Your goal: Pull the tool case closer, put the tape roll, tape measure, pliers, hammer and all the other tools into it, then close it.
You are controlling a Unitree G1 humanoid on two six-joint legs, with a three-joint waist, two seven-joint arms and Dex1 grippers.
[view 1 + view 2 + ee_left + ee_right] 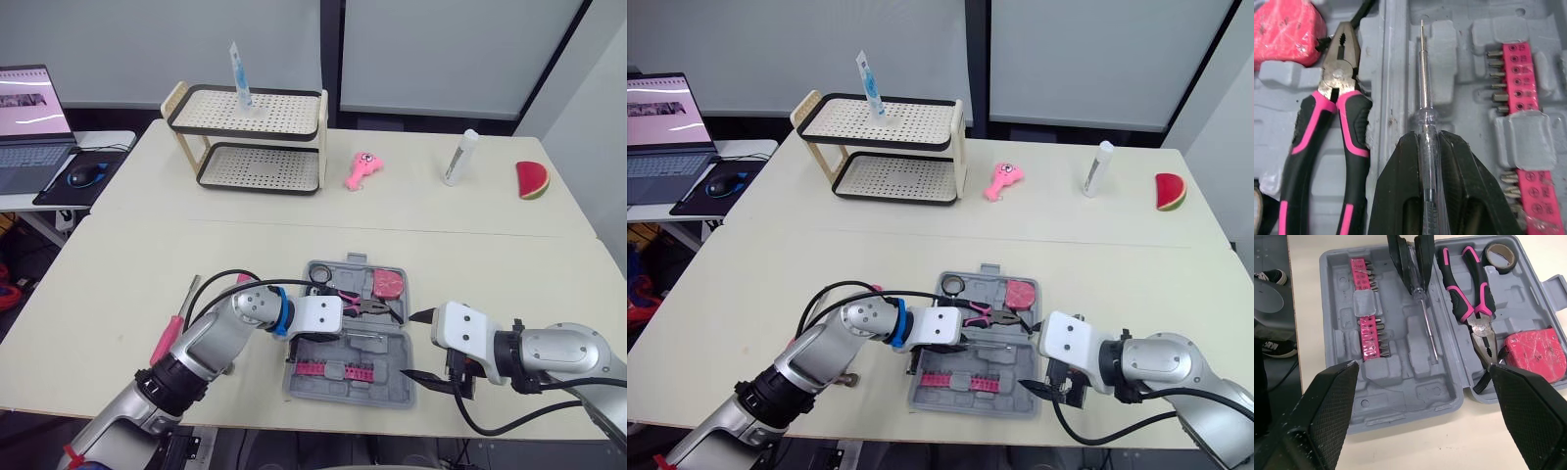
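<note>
left wrist view looks along the left gripper [1426,139], whose jaws are clamped narrow on the clear handle of a slim see-through screwdriver [1423,93]. its metal shaft lies along a moulded groove in the open grey plastic tool case [1400,404]. whether the shaft is already seated in the groove or just above it i cannot tell. the case sits at the 6 o'clock edge of the pale counter [127,255], close to the robot, so the pulling step looks done. its 12 o'clock half holds the black tape roll [1499,254], the pink-and-black pliers [1337,112] and the pink tape measure [1283,29]. its 6 o'clock half holds a pink strip of screwdriver bits [1518,78], just beside the groove. the right gripper [1423,366] hangs at the 3 o'clock side of the case with its jaws spread wide and nothing between them. a pink-handled tool with a metal shaft [168,338] lies on the counter at 9 o'clock from the case, not yet packed. i see no hammer in the case. the step in hand appears to be laying the screwdriver in its slot. the next move probably calls for pressing it down in line with the groove, parting the left jaws and lifting clear without dragging the handle out. after that come the tool on the counter, whatever else remains, and closing the lid.
</note>
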